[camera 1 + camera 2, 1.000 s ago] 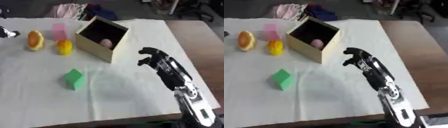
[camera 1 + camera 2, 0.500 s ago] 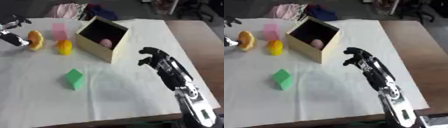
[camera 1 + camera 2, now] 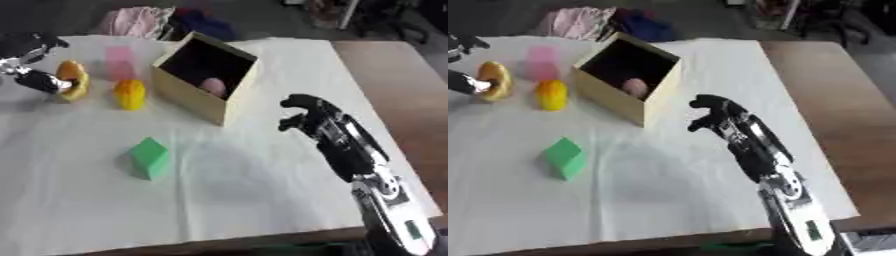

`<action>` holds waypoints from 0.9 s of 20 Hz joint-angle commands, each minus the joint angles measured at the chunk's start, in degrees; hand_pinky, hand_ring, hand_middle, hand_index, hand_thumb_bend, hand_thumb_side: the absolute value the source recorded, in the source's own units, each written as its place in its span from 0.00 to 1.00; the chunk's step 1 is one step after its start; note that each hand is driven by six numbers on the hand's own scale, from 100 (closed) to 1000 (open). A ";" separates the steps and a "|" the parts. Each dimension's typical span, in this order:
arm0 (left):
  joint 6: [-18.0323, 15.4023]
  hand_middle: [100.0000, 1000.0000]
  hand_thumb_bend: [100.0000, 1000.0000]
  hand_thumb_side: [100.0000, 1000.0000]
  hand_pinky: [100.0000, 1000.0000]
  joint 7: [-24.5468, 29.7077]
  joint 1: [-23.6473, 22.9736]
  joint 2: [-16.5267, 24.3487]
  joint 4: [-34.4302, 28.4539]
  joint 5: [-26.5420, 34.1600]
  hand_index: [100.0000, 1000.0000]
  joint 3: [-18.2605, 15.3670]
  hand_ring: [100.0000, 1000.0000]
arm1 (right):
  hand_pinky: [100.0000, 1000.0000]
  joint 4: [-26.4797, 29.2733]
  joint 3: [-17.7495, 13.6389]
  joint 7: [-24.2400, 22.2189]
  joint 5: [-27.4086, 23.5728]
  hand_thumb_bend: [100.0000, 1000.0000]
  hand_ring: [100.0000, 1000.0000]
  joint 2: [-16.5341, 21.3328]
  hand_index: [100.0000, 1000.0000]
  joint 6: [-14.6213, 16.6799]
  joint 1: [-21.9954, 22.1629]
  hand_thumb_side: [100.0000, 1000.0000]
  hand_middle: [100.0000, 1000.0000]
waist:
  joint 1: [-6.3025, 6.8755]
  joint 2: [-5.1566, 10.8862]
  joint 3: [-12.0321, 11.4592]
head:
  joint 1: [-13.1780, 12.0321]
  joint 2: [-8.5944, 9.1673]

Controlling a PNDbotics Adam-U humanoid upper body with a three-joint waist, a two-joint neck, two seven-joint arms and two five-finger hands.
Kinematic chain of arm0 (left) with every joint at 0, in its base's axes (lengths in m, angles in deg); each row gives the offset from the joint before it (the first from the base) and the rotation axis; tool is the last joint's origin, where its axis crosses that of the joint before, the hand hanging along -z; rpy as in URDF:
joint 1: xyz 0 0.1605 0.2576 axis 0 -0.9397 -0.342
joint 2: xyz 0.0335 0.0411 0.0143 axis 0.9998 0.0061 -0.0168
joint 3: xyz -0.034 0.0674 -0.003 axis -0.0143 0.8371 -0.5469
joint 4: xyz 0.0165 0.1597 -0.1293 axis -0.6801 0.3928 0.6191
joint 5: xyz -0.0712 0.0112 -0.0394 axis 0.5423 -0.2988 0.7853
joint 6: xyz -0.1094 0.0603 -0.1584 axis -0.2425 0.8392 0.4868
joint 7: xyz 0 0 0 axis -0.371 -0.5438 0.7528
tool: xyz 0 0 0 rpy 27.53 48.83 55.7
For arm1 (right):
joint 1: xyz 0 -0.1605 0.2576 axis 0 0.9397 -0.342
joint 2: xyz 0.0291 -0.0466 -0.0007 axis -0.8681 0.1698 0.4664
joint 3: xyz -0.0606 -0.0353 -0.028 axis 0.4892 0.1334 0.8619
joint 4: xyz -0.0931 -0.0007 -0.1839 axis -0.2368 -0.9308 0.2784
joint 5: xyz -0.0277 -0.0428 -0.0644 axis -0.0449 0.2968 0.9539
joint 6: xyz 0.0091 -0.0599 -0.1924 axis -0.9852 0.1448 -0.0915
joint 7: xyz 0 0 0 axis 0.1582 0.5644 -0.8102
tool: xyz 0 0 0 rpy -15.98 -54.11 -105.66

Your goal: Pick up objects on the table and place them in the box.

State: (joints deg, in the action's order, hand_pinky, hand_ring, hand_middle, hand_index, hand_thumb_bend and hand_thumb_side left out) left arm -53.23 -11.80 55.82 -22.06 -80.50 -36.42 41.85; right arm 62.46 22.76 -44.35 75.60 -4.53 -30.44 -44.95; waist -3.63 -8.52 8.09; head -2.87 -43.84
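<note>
A tan open box (image 3: 206,99) stands tilted at the table's middle back, with a pink rounded object (image 3: 211,85) inside. Left of it lie a yellow object (image 3: 130,94), a pink block (image 3: 119,62) and an orange-yellow bun-shaped object (image 3: 73,80). A green cube (image 3: 150,158) sits nearer the front. My left hand (image 3: 33,80) is at the far left edge, its fingers touching the orange bun's left side. My right hand (image 3: 308,116) hovers right of the box, fingers curled, holding nothing.
A white cloth (image 3: 227,200) covers the table; bare brown wood (image 3: 394,90) shows on the right. Pink and dark clothes (image 3: 157,21) lie beyond the far edge.
My left hand has come in from the left edge and reached the orange bun. The right hand has barely moved.
</note>
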 commanded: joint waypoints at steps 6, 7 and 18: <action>1.58 0.88 0.36 0.34 0.78 1.82 -0.19 0.38 1.39 -1.74 0.94 0.16 0.76 | 0.81 0.73 0.07 -0.21 -0.40 0.00 0.60 -0.08 0.83 0.09 -1.03 0.65 0.77 | -0.48 0.16 0.16 | -0.06 -0.27; 1.71 0.87 0.36 0.33 0.78 2.30 -0.26 0.33 1.52 -1.68 0.94 0.08 0.76 | 0.81 0.74 0.06 -0.21 -0.40 0.00 0.60 -0.08 0.83 0.10 -1.04 0.65 0.77 | -0.48 0.16 0.16 | -0.02 -0.27; -1.48 0.45 0.10 0.22 0.62 2.31 -0.67 0.35 -0.06 3.48 0.65 0.13 0.42 | 0.81 0.62 -0.05 -0.18 -0.32 0.00 0.60 -0.07 0.83 0.12 -1.08 0.65 0.77 | -0.44 0.37 -0.07 | 0.28 -0.27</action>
State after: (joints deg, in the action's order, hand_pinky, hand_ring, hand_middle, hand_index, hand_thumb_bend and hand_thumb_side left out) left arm -53.95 -9.28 54.43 -23.06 -79.43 -33.85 41.85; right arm 62.46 22.98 -44.46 75.58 -4.90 -30.37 -45.36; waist -3.64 -8.53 8.06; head -2.81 -43.84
